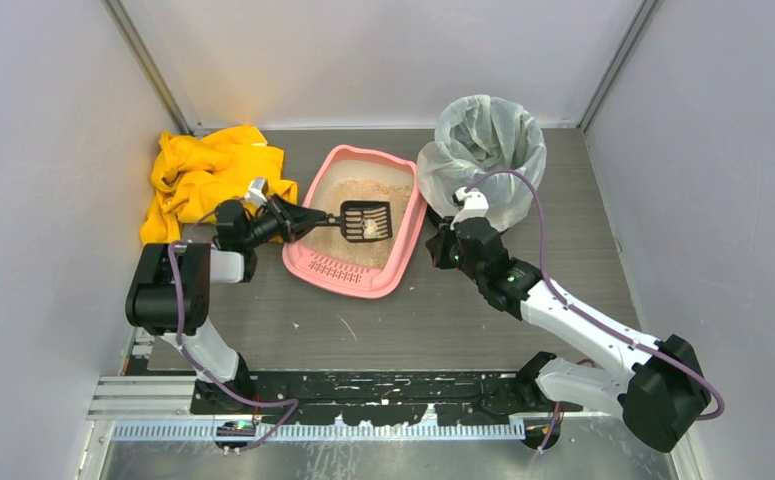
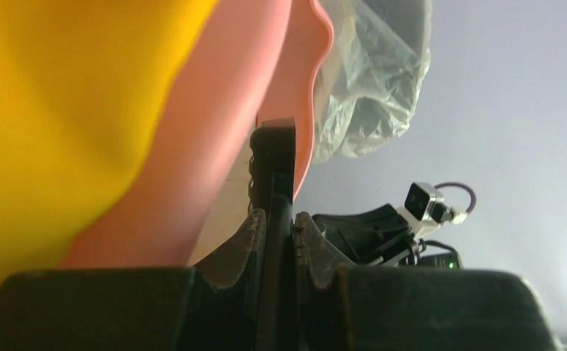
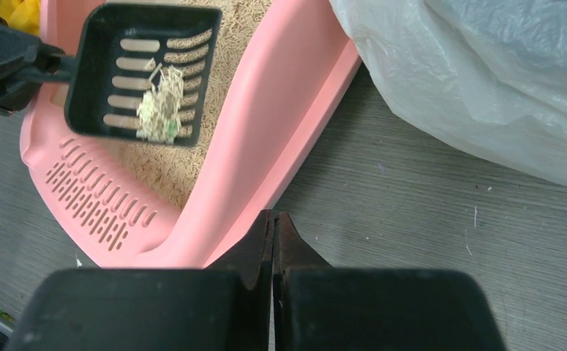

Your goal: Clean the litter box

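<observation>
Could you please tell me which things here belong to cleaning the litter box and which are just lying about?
Part of the job: litter box; scoop, held in the left gripper; clump on the scoop; bin with liner, probably for the waste.
Just lying about: yellow cloth, beside the litter box.

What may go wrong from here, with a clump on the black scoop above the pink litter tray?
The pale clump lies loose on the black slotted plastic scoop; a tilt toward the round bin with clear plastic liner may spill it onto the grey table. The shut right gripper sits beside the bin, so the scoop may strike it.
</observation>
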Controlling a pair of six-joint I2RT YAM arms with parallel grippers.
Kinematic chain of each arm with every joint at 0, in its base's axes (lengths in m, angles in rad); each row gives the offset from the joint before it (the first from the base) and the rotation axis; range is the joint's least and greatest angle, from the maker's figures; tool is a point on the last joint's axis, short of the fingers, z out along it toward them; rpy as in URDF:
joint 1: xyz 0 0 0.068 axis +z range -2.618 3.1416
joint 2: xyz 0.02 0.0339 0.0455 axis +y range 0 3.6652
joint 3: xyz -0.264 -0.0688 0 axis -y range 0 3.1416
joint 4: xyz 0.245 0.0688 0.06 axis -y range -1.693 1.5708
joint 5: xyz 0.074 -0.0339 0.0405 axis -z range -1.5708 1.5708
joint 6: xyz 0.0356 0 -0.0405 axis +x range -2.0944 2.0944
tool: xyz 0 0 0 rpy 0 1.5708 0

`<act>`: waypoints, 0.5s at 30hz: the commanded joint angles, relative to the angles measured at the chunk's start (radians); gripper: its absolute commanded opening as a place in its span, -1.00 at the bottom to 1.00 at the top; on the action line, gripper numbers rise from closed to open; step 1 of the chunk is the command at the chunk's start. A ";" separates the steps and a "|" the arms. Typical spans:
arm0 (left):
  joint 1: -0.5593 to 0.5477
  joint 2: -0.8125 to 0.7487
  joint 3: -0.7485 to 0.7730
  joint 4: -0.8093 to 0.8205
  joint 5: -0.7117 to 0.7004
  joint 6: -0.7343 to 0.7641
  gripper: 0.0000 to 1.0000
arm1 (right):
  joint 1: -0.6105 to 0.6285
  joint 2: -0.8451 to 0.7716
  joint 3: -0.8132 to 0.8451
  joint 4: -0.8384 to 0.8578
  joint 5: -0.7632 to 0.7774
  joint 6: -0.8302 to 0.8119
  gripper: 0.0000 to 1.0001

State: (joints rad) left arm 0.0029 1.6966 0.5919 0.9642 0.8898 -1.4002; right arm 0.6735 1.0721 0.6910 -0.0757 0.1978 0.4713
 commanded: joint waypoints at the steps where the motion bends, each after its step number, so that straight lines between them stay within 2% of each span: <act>1: -0.008 -0.013 -0.011 0.108 0.002 -0.024 -1.00 | -0.007 -0.008 0.015 0.054 0.003 0.002 -0.99; 4: -0.007 -0.008 -0.002 0.126 0.024 -0.034 -1.00 | -0.007 -0.005 0.016 0.067 -0.010 0.005 -0.99; 7: 0.061 -0.027 -0.007 0.094 0.028 -0.014 -1.00 | -0.006 -0.005 0.020 0.048 0.003 -0.004 -0.99; 9: 0.036 -0.023 0.013 0.053 0.036 0.008 -1.00 | -0.007 -0.009 0.014 0.055 0.001 -0.005 -0.99; 11: 0.020 -0.017 0.009 0.067 0.033 0.002 -1.00 | -0.009 -0.001 0.016 0.057 0.000 -0.005 -0.99; 13: 0.063 -0.010 -0.010 0.092 0.023 -0.012 -1.00 | -0.009 0.003 0.017 0.054 0.000 -0.002 -0.99; 15: 0.061 0.008 -0.007 0.114 0.031 -0.033 -1.00 | -0.009 -0.002 0.011 0.067 -0.008 0.007 -0.99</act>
State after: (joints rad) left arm 0.0441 1.6970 0.5854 0.9958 0.9073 -1.4113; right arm 0.6701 1.0740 0.6910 -0.0750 0.1959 0.4732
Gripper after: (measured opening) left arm 0.154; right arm 0.028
